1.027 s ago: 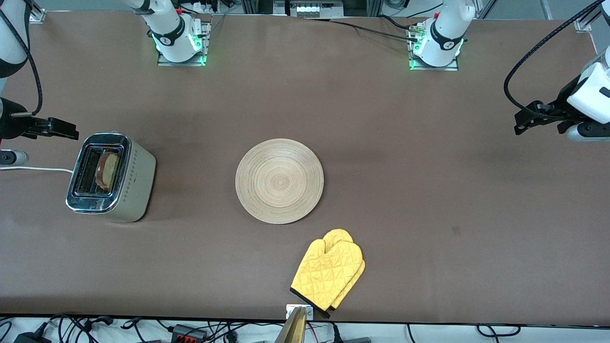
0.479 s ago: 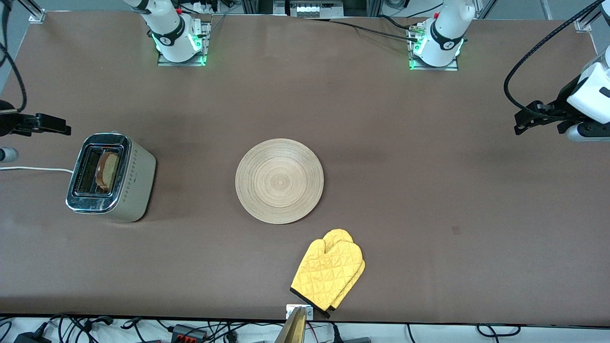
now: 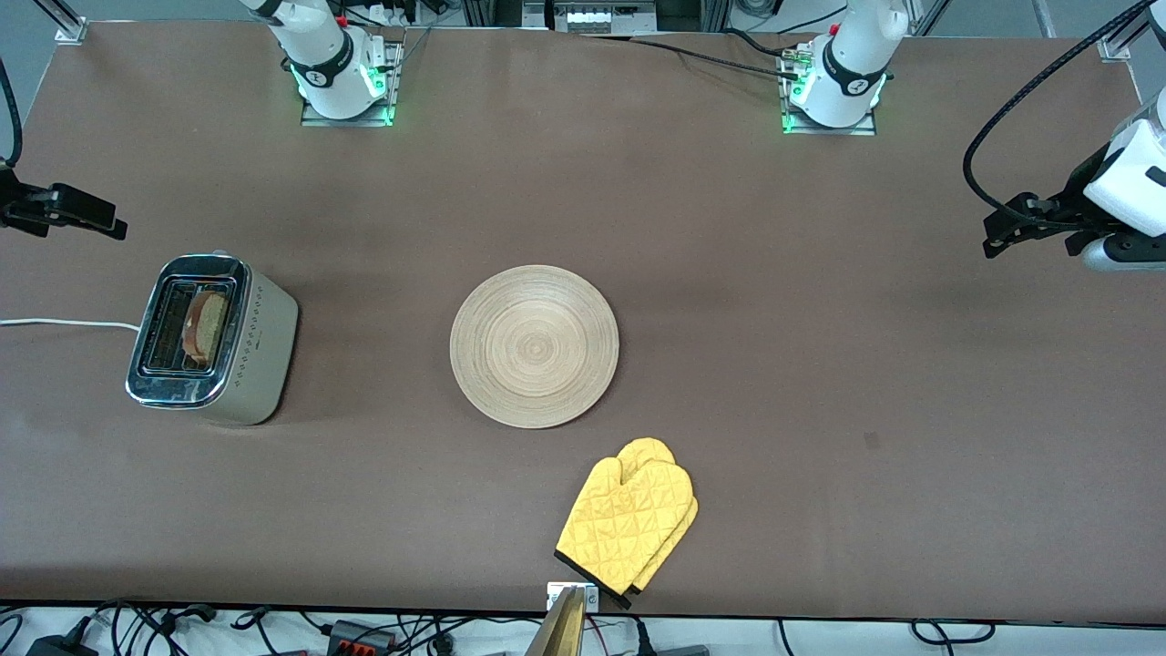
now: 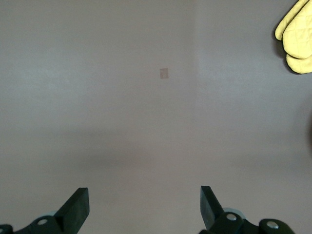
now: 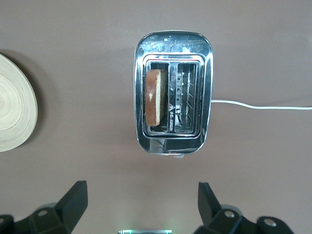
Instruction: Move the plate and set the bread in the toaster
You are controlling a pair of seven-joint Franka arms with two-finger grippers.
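The toaster [image 3: 211, 339] stands toward the right arm's end of the table, with its white cord [image 3: 64, 322] running off the edge. The bread [image 3: 209, 326] stands upright in the slot on the plate's side; it also shows in the right wrist view [image 5: 155, 96] inside the toaster [image 5: 173, 48]. The plate [image 3: 534, 346] lies bare at the table's middle, and its rim shows in the right wrist view [image 5: 17, 109]. My right gripper [image 5: 141, 202] is open and empty, high over the table edge [image 3: 86, 214] by the toaster. My left gripper [image 4: 144, 204] is open and empty, waiting over the left arm's end [image 3: 1002, 232].
A yellow oven mitt [image 3: 629, 521] lies near the table's front edge, nearer to the front camera than the plate; it also shows in the left wrist view [image 4: 297, 36]. A small mark [image 3: 872, 441] is on the brown table top.
My right gripper has drawn away from the toaster, toward the table edge and the robots' bases. The bread, plate and left arm have not moved.
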